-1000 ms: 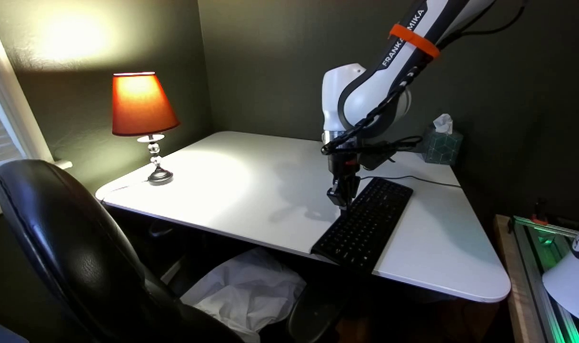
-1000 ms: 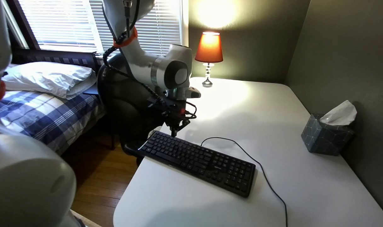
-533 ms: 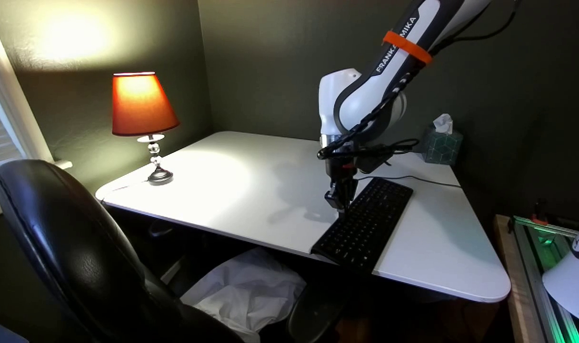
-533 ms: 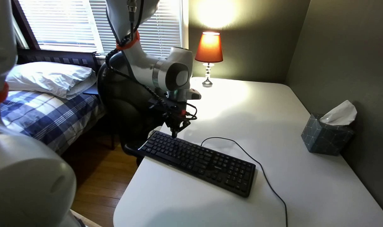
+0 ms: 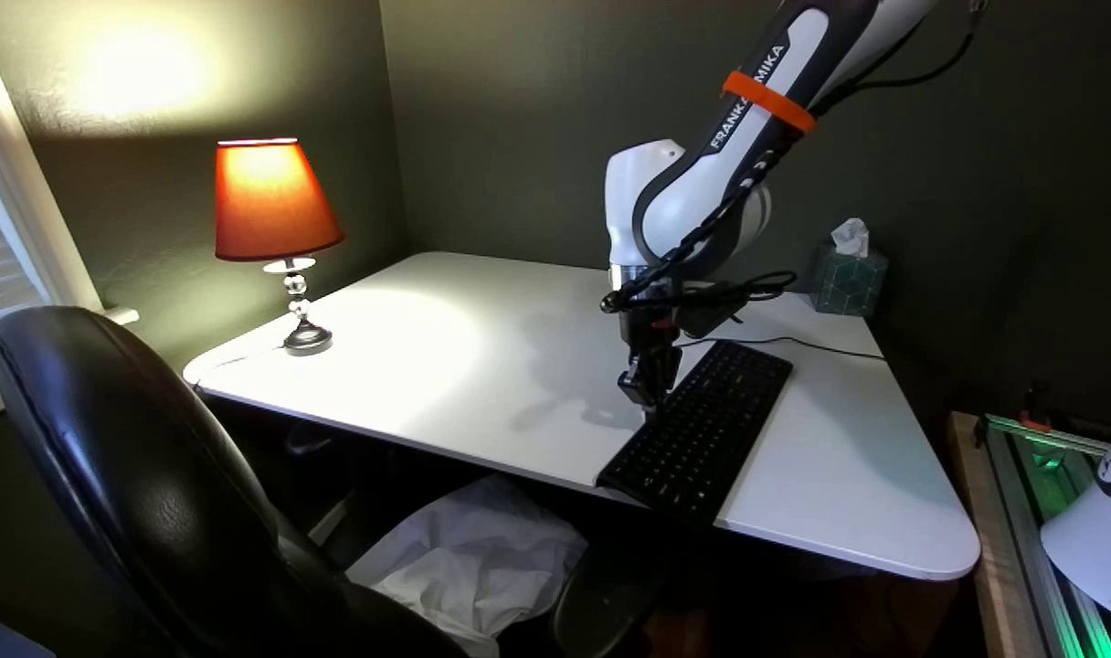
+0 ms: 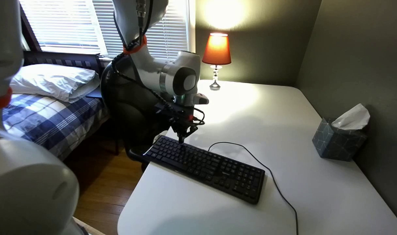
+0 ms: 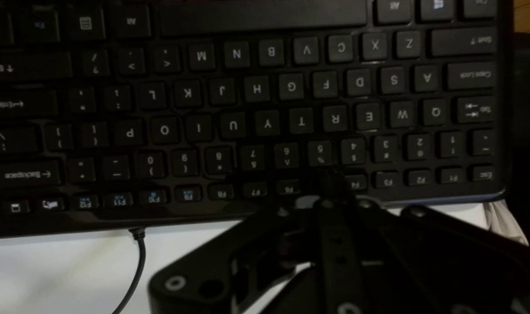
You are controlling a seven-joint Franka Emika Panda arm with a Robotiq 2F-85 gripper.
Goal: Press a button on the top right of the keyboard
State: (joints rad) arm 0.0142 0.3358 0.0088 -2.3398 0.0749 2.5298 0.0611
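Black, glossy-rimmed keyboard [image 6: 205,168]; angular gripper [image 7: 332,183] over squarish keys [image 7: 257,89].

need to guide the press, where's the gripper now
In the wrist view, the gripper is at the bottom, right of centre, its tips showing just below the 5 key of the keyboard.

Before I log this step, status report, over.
Gripper shut at the function-key row, away from top right, contact unclear. Keyboard on desk, cable leaving its rear edge. No obstacle seen.
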